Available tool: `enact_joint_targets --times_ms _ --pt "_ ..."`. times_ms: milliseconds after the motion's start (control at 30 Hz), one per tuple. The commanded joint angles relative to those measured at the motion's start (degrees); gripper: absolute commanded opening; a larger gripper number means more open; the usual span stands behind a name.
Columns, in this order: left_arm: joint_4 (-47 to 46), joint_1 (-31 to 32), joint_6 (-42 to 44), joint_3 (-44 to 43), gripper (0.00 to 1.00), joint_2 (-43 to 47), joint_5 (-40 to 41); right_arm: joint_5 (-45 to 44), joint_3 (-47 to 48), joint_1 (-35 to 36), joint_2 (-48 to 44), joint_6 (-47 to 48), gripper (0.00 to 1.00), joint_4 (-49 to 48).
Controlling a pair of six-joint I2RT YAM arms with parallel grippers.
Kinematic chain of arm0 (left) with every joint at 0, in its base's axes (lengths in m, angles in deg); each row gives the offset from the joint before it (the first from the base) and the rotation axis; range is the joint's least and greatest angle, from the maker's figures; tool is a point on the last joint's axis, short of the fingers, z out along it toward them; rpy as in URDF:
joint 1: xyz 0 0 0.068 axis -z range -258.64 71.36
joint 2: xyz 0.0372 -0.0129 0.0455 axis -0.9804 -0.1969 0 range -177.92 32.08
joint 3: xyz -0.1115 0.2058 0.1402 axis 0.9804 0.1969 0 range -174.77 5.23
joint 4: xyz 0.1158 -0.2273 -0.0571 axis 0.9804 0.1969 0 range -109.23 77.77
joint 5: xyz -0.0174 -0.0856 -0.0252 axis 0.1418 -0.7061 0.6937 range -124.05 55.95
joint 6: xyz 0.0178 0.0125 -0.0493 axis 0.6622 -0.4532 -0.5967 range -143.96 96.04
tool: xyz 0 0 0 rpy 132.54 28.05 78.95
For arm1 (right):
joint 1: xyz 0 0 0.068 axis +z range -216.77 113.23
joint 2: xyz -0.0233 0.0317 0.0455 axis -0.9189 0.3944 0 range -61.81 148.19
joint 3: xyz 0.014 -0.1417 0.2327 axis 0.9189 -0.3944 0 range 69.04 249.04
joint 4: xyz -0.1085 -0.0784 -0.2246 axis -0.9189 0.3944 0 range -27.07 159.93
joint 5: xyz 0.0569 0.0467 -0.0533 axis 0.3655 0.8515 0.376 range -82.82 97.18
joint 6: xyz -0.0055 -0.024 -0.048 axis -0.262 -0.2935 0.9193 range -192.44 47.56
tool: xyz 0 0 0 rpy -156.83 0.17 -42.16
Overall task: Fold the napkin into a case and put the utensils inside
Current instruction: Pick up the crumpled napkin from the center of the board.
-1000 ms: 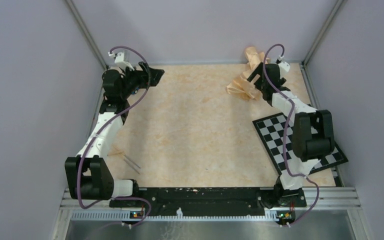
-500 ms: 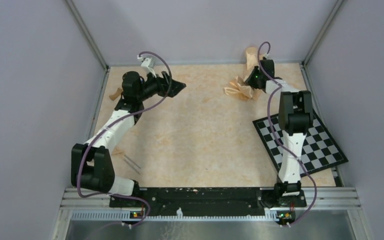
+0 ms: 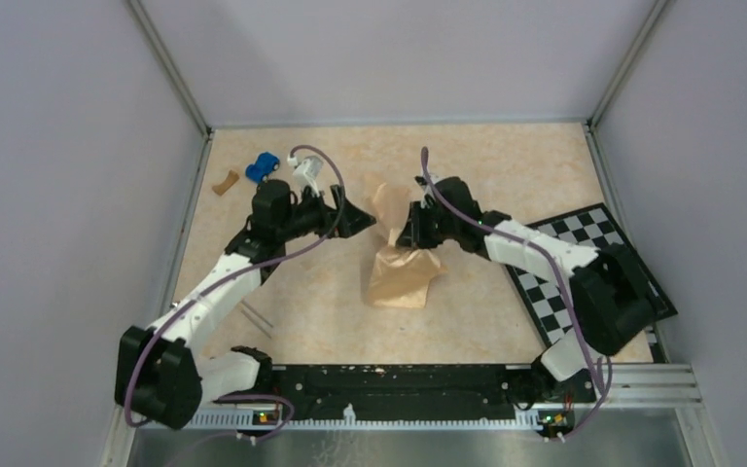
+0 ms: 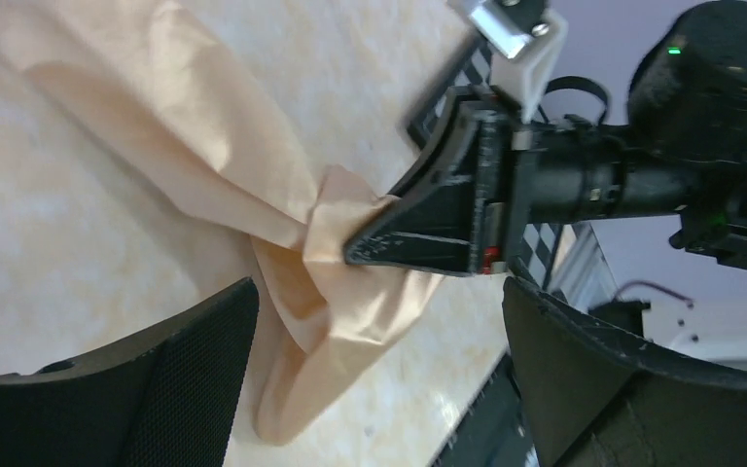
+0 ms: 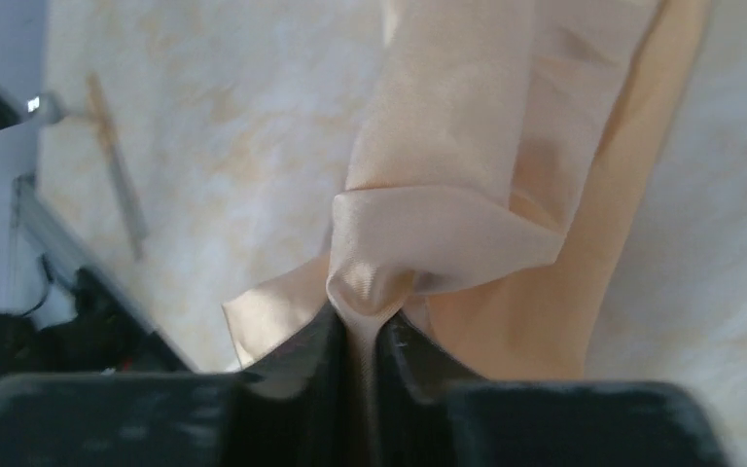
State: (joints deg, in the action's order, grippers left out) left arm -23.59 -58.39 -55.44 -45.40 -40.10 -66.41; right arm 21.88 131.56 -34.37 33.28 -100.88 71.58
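At mid-table, right tool (image 5: 360,329) pinches the napkin (image 3: 401,280); left tool (image 3: 368,223) gapes wide, holding nothing

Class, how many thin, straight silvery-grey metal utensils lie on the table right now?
2 visible: both utensils lie close together at the near left, beside the left arm; the crumpled tan-orange napkin may hide more.

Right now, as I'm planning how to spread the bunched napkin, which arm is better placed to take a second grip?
Probably the left. The left fingers are open and free, close beside the napkin, while the right fingers are shut on a fold of it.
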Motion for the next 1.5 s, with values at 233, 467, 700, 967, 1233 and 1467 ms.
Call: enact_joint_targets --times_ms 233,467,700,967,1233,1467 --pt "13.9 0.2 -10.5 19.6 0.98 20.6 3.8 4.3 -19.9 7.1 -22.1 -3.9 0.58 -1.6" --pt "35.8 0.4 -9.1 7.6 0.99 8.8 28.4 -0.6 -19.1 8.3 -20.7 -0.2 0.69 6.3" --pt "32.3 1.8 -5.5 1.4 0.99 -8.7 33.7 -8.9 -21.4 15.1 -19.3 -3.8 0.79 8.0" --pt "24.8 2.4 -1.3 -6.0 0.8 -21.9 34.4 -11.7 -20.2 16.9 -13.6 -3.2 0.57 5.1" --pt "25.4 0.8 4.7 -17.1 0.17 -30.6 28.2 -18.1 -11.1 9.0 -9.3 -0.7 0.0 9.9" --pt "34.0 -2.5 13.4 -41.4 0.0 -30.0 25.2 -36.4 15.1 5.5 -6.9 17.9 0.0 28.3"
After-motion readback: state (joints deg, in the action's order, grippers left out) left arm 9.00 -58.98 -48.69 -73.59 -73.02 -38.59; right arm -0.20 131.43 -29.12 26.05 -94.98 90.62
